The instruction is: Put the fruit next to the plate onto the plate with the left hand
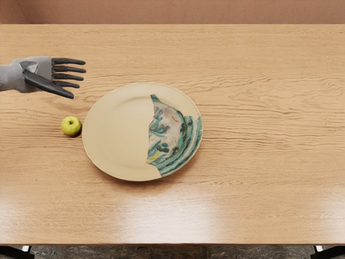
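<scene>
The left hand (51,75) comes in from the left edge of the view, above the far-left part of the table (259,81). Its dark fingers (69,69) are stretched out straight and spread, pointing toward the right, with the thumb angled down below them, and it holds nothing. Below the hand, and clear of it, a small yellow-green apple (71,125) sits on the wood just beside the left rim of the plate (116,132), not on it. The plate is round and tan, lying flat near the middle of the table. Its right part carries a painted patch in green, teal and yellow with curved stripes along the rim. Nothing lies on the plate
</scene>
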`<action>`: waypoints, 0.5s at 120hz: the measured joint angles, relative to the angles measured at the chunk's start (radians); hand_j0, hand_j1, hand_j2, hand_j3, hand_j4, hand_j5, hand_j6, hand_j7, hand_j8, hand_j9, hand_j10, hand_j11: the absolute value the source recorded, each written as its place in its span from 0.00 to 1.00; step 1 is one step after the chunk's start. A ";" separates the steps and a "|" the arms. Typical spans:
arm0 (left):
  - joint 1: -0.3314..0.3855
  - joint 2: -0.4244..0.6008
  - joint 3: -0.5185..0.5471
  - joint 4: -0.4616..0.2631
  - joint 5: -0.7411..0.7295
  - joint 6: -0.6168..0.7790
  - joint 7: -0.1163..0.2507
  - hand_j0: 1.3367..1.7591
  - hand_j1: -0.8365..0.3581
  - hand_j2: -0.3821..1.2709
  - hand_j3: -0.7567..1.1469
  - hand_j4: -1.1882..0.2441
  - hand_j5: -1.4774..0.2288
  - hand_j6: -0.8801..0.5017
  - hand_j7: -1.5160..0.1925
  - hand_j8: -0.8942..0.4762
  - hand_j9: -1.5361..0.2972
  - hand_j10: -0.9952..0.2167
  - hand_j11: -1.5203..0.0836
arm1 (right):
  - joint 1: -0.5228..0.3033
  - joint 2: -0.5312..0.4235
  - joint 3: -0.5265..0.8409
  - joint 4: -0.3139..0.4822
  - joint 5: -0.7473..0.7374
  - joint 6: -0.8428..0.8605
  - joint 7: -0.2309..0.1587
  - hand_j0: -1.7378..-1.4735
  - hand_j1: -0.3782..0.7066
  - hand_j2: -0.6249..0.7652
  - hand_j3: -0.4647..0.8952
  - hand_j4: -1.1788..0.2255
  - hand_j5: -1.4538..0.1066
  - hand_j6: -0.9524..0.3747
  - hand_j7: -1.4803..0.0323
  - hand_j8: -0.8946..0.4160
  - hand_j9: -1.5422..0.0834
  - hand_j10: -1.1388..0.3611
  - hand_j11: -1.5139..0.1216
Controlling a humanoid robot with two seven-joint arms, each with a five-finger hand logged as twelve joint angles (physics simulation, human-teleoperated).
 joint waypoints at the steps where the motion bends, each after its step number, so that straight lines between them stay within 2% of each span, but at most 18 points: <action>1: 0.000 0.001 0.000 -0.001 0.002 0.000 0.000 0.76 0.75 0.26 0.40 0.66 0.68 0.46 0.70 0.47 0.66 0.62 0.75 | 0.000 0.000 0.000 0.000 0.000 0.000 0.000 0.31 0.05 0.45 0.34 0.82 0.91 0.70 0.96 0.67 0.93 0.74 0.91; 13: -0.002 0.004 0.001 -0.012 0.017 0.000 0.007 0.76 0.75 0.26 0.40 0.66 0.68 0.46 0.70 0.47 0.66 0.62 0.75 | 0.001 0.000 0.001 0.000 0.000 -0.001 0.001 0.30 0.05 0.45 0.34 0.82 0.91 0.70 0.96 0.67 0.93 0.74 0.91; 22: -0.006 0.055 -0.004 -0.035 0.026 0.000 0.078 0.76 0.75 0.26 0.40 0.66 0.68 0.46 0.70 0.47 0.66 0.62 0.75 | 0.001 0.000 0.001 0.000 0.001 -0.001 0.000 0.30 0.05 0.45 0.34 0.82 0.91 0.70 0.96 0.67 0.93 0.74 0.91; 30: -0.009 0.107 -0.011 -0.146 0.094 0.000 0.127 0.76 0.75 0.26 0.40 0.66 0.68 0.46 0.70 0.47 0.66 0.62 0.75 | 0.000 0.000 0.001 0.000 0.001 -0.001 0.000 0.30 0.05 0.45 0.34 0.82 0.91 0.70 0.96 0.67 0.93 0.74 0.91; 40: -0.015 0.146 -0.018 -0.312 0.203 0.017 0.159 0.76 0.75 0.26 0.40 0.66 0.68 0.46 0.70 0.47 0.66 0.62 0.75 | 0.000 0.000 0.001 0.000 0.001 -0.001 0.000 0.30 0.05 0.45 0.34 0.82 0.91 0.70 0.96 0.67 0.93 0.74 0.91; 48: -0.009 0.155 -0.019 -0.408 0.305 0.107 0.179 0.76 0.75 0.26 0.40 0.66 0.68 0.46 0.70 0.47 0.66 0.62 0.75 | 0.001 0.000 0.001 0.000 0.001 -0.001 0.000 0.30 0.05 0.45 0.34 0.82 0.91 0.70 0.96 0.67 0.93 0.74 0.91; 60: -0.005 0.152 -0.015 -0.511 0.452 0.308 0.269 0.76 0.75 0.26 0.40 0.66 0.68 0.46 0.70 0.47 0.66 0.62 0.75 | 0.001 0.000 0.000 0.000 0.001 -0.001 0.000 0.30 0.05 0.45 0.34 0.82 0.91 0.70 0.96 0.67 0.93 0.74 0.91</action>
